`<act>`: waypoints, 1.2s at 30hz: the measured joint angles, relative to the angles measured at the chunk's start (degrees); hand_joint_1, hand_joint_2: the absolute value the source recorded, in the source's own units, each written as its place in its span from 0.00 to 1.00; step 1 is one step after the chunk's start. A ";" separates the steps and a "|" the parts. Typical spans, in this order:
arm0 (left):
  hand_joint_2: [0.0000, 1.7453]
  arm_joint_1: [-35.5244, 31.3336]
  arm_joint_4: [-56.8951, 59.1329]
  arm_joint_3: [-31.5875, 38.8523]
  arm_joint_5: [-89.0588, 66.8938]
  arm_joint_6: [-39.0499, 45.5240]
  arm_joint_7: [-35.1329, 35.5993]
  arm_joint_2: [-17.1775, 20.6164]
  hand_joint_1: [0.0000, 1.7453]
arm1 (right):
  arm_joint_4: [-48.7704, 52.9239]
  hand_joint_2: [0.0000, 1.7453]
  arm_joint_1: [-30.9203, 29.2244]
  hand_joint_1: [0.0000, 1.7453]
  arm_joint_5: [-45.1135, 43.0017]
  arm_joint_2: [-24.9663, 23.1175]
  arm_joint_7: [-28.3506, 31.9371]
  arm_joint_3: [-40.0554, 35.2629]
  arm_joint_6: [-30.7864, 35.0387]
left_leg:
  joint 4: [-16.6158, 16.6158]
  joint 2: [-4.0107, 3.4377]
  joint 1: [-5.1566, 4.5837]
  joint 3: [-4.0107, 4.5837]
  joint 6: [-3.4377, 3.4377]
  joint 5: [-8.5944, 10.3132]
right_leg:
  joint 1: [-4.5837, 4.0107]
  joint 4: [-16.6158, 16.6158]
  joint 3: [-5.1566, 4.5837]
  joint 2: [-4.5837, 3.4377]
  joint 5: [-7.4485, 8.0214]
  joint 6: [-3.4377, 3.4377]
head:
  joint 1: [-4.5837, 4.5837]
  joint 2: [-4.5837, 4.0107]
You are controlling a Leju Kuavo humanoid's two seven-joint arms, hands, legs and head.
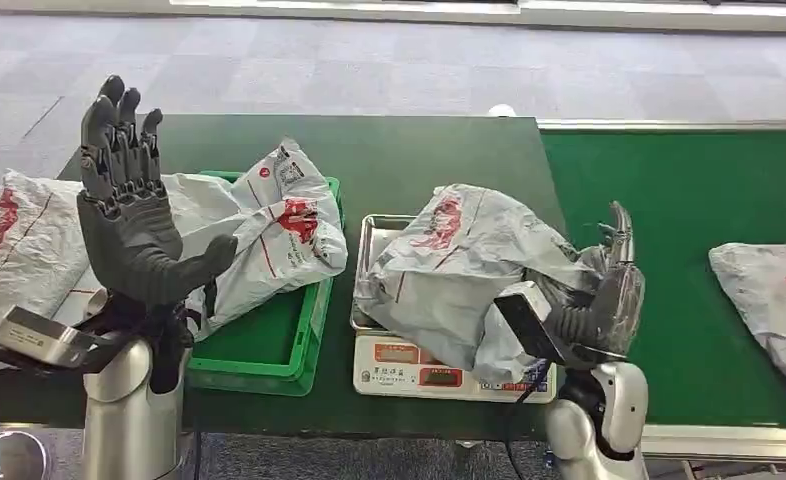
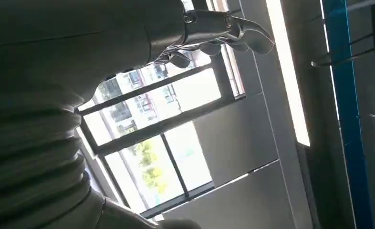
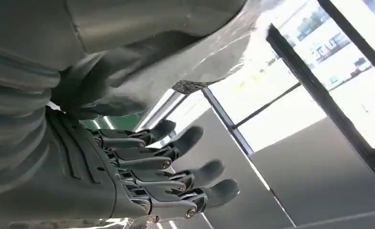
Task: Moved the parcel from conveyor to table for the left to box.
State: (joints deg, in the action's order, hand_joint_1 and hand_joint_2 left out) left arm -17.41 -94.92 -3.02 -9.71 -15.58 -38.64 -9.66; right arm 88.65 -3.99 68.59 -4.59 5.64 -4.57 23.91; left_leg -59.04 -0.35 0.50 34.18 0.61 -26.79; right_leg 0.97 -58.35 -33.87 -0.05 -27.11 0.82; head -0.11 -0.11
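Green surface (image 1: 439,150) carries the scale (image 1: 409,365) with the parcel (image 1: 469,270) draped on it, right hand (image 1: 614,290) spread against its edge, left hand (image 1: 129,215) raised empty; release should be kept centred on the pan.

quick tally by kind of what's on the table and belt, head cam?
Parcels: 4 – on the scale, in the crate, at the table's left edge, on the belt
Scale: 1
Green crate: 1
Total: 6
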 measured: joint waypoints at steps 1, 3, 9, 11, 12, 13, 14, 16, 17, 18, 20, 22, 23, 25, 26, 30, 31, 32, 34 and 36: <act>1.00 -0.02 0.00 -0.11 -0.11 0.11 0.24 0.04 0.00 | 0.00 0.00 0.02 0.00 -0.28 0.13 0.00 0.00 -0.58 | 0.00 0.00 0.00 0.00 0.00 0.00 | 0.00 0.00 0.00 0.01 0.00 0.00 | 0.00 0.00; 1.00 -0.02 0.00 -0.15 -0.24 0.15 0.28 0.11 0.00 | 0.00 0.00 0.02 0.00 -0.81 0.28 0.02 0.00 -1.55 | 0.00 0.00 0.00 0.00 0.00 0.00 | 0.00 0.00 0.01 0.01 0.00 0.00 | 0.00 0.00; 1.00 -0.01 0.00 -0.17 -0.44 0.17 0.28 0.42 0.00 | 0.02 0.00 0.10 0.00 -6.53 0.74 2.23 0.00 -3.98 | 0.00 0.00 0.00 0.00 0.00 0.00 | 0.00 0.00 0.00 0.00 0.00 0.00 | 0.00 0.00; 1.00 -0.01 0.00 -0.17 -0.44 0.17 0.28 0.50 0.00 | 0.07 0.00 0.11 0.00 -6.95 0.83 2.53 0.00 -4.17 | 0.00 0.00 0.00 -0.01 0.00 0.00 | 0.00 0.00 0.00 0.00 0.00 0.00 | 0.00 0.00; 1.00 -0.01 0.00 -0.17 -0.44 0.17 0.28 0.52 0.00 | 0.07 0.00 0.11 0.00 -7.02 0.87 2.60 0.02 -4.19 | 0.00 0.00 0.00 -0.01 0.00 0.00 | 0.00 0.00 0.00 0.00 0.00 0.00 | 0.00 0.00; 1.00 -0.01 0.00 -0.17 -0.44 0.17 0.28 0.52 0.00 | 0.09 0.00 0.11 0.00 -7.04 0.94 2.60 0.02 -4.26 | 0.00 0.00 0.00 0.00 0.00 0.00 | 0.00 0.00 0.00 0.00 0.00 0.00 | 0.00 0.00; 1.00 -0.01 0.00 -0.17 -0.44 0.17 0.28 0.55 0.00 | 0.09 0.00 0.11 0.00 -7.06 1.01 2.60 0.02 -4.33 | 0.00 0.00 0.00 0.00 0.00 0.00 | 0.00 0.00 0.00 0.00 0.00 0.00 | 0.00 0.00; 1.00 -0.01 0.00 -0.17 -0.44 0.17 0.28 0.57 0.00 | 0.09 0.00 0.12 0.00 -7.30 1.07 2.64 0.00 -4.33 | 0.00 0.00 0.00 0.00 0.00 0.00 | 0.00 0.00 0.01 0.00 0.00 0.00 | 0.00 0.00; 1.00 -0.01 0.00 -0.17 -0.44 0.17 0.28 0.59 0.00 | 0.11 0.00 0.13 0.00 -7.96 1.09 2.97 0.02 -4.15 | 0.00 0.00 0.00 0.00 0.00 0.00 | 0.00 0.00 0.00 0.00 0.00 0.00 | 0.00 0.00; 1.00 -0.01 0.00 -0.17 -0.46 0.17 0.31 0.59 0.00 | 0.18 0.00 0.21 0.00 -9.96 1.09 4.09 0.04 -3.89 | 0.00 0.00 0.00 -0.01 0.00 0.00 | 0.00 0.00 0.00 0.00 0.00 0.00 | 0.00 0.00; 1.00 -0.01 0.02 -0.17 -0.54 0.17 0.33 0.61 0.00 | 1.65 0.00 0.78 0.00 -18.81 1.09 8.42 0.37 -4.06 | -0.01 0.01 0.00 0.00 0.00 0.00 | 0.01 0.00 0.00 0.04 0.00 0.00 | 0.00 0.00; 1.00 -0.02 0.13 -0.24 -0.68 0.17 0.37 0.61 0.00 | 3.70 0.00 1.46 0.00 -26.07 1.09 11.92 0.98 -4.11 | -0.01 0.01 -0.01 0.00 0.00 0.00 | 0.01 0.00 -0.01 0.05 0.00 0.00 | 0.00 0.00; 1.00 -0.02 0.18 -0.26 -0.74 0.20 0.39 0.61 0.00 | 4.20 0.00 1.65 0.00 -27.27 1.09 12.58 1.16 -3.97 | -0.01 0.01 -0.02 0.01 0.00 0.00 | 0.02 0.00 0.00 0.05 0.00 0.00 | 0.00 0.00; 1.00 -0.02 0.48 -0.44 -1.25 0.24 0.41 0.61 0.00 | 7.83 0.00 2.89 0.00 -31.30 1.07 16.25 2.47 -2.14 | -0.01 0.01 -0.02 0.01 -0.02 -0.02 | 0.02 0.00 0.00 0.05 0.00 0.00 | 0.00 0.00; 1.00 -0.03 0.70 -0.70 -1.44 0.33 0.42 0.61 0.00 | 9.83 0.00 3.54 0.00 -31.15 1.05 17.74 3.19 -0.36 | -0.01 0.00 -0.02 0.01 -0.02 -0.03 | 0.02 0.00 0.00 0.04 -0.01 0.01 | 0.00 0.00; 1.00 -0.17 1.44 -1.77 -1.90 0.61 0.50 0.59 0.00 | 16.49 0.00 5.42 0.00 -27.54 0.33 19.47 4.94 5.02 | -0.01 -0.07 -0.02 0.01 -0.01 -0.06 | 0.02 0.01 -0.03 -0.01 -0.01 0.01 | 0.00 0.00; 1.00 -0.28 1.51 -1.97 -2.16 0.68 0.85 0.57 0.00 | 17.93 0.00 5.46 0.00 -26.31 0.02 19.76 5.03 6.41 | -0.01 -0.10 -0.02 -0.01 -0.01 -0.06 | 0.02 0.01 -0.04 -0.06 0.00 0.01 | 0.00 0.00; 1.00 -0.47 1.57 -2.16 -2.47 0.70 1.18 0.48 0.00 | 18.93 0.00 5.45 0.00 -24.75 -0.29 20.42 5.11 8.41 | -0.01 -0.09 -0.02 -0.01 -0.01 -0.05 | 0.01 0.01 -0.04 -0.06 0.00 0.01 | 0.00 0.00; 1.00 -1.08 1.88 -2.84 -4.40 1.15 3.07 0.33 0.00 | 21.52 0.00 5.30 0.00 -20.65 -2.15 25.91 6.13 13.13 | -0.01 -0.08 -0.02 -0.02 0.00 -0.04 | 0.01 0.01 -0.04 -0.03 0.00 0.01 | 0.00 0.00; 1.00 -2.10 3.00 -3.91 -8.82 2.54 5.75 0.24 0.00 | 25.60 0.00 4.44 0.00 -16.47 -6.19 32.86 9.08 15.61 | -0.01 -0.08 -0.03 -0.04 0.02 -0.02 | -0.01 0.01 -0.03 -0.03 0.01 -0.01 | 0.00 0.00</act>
State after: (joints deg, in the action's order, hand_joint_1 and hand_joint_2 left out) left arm -19.51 -91.93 -6.93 -18.52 -13.05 -32.89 -9.42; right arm 114.25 0.45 52.11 -10.78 38.50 4.51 39.52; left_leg -59.05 -0.42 0.47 34.14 0.63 -26.81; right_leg 0.96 -58.35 -33.90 -0.08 -27.10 0.82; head -0.11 -0.11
